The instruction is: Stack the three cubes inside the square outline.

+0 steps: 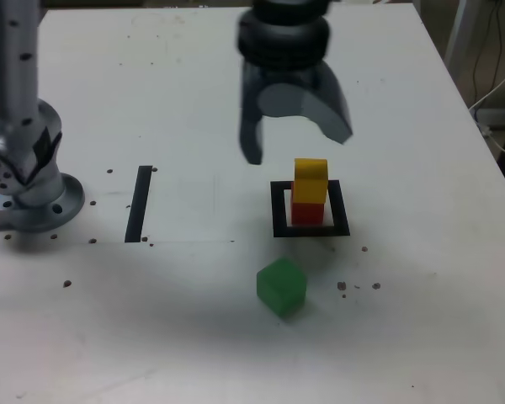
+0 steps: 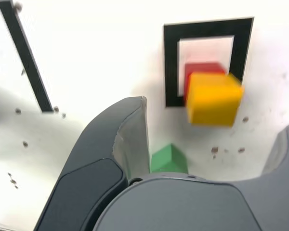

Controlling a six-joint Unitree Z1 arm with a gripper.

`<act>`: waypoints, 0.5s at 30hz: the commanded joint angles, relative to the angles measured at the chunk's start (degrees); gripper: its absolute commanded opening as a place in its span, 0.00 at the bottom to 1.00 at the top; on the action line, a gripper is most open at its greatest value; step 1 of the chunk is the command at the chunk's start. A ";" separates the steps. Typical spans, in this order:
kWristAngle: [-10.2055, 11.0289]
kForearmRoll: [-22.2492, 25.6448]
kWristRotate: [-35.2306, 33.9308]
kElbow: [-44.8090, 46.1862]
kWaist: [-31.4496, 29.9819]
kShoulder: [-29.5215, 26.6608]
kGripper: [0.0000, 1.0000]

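Observation:
The yellow cube [image 1: 310,180] sits on the red cube [image 1: 307,211], which stands inside the black square outline [image 1: 279,210]. The green cube [image 1: 281,286] lies alone on the white table, in front of the outline. My gripper [image 1: 296,144] hangs open and empty above and just behind the stack, touching nothing. In the wrist view the yellow cube [image 2: 213,97] covers most of the red cube [image 2: 200,70], inside the square outline [image 2: 172,67]. The green cube [image 2: 168,159] peeks out beside one dark finger [image 2: 120,144].
A straight black strip [image 1: 140,203] is taped down toward the exterior view's left, also seen as the strip [image 2: 25,53] in the wrist view. The arm's grey base [image 1: 29,181] stands at the left edge. Small dark specks dot the white table [image 1: 404,337].

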 commanded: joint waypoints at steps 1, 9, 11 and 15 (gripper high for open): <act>-0.85 -0.93 -5.82 1.22 -1.97 -2.23 1.00; -8.67 -8.18 -23.75 8.30 -8.83 -3.01 1.00; -9.35 -10.32 -26.90 9.37 -9.75 -2.59 1.00; -9.77 -13.30 -30.03 11.21 -10.09 -1.53 1.00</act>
